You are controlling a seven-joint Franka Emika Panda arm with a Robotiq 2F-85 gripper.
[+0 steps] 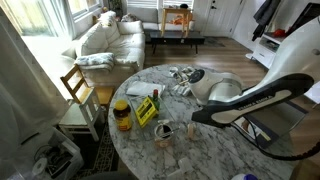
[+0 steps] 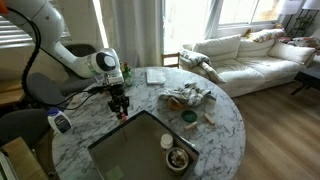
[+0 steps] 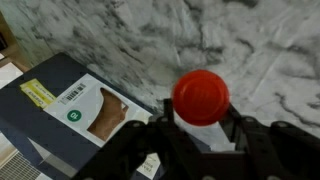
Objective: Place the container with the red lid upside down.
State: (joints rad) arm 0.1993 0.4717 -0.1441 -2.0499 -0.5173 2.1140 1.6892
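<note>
Jaws of the gripper (image 3: 200,128) stand close on either side of the container with the red lid (image 3: 200,97). From the wrist view I cannot tell whether they press on it or only flank it. The lid faces up at the camera, bright red and round, with the marble table (image 3: 250,40) showing beyond it. Just beside the container, to its left in that view, lies a dark box (image 3: 60,110) with a white label, flat on the marble.

Farther from the container, in an exterior view, a yellow packet (image 1: 147,110) stands near it. An amber jar (image 1: 122,114) with a yellow lid stands upright beyond the packet, close to the table edge. Well beyond the container, past the table, a wooden chair (image 1: 76,92) and a pale sofa (image 1: 105,40) sit by the windows.
</note>
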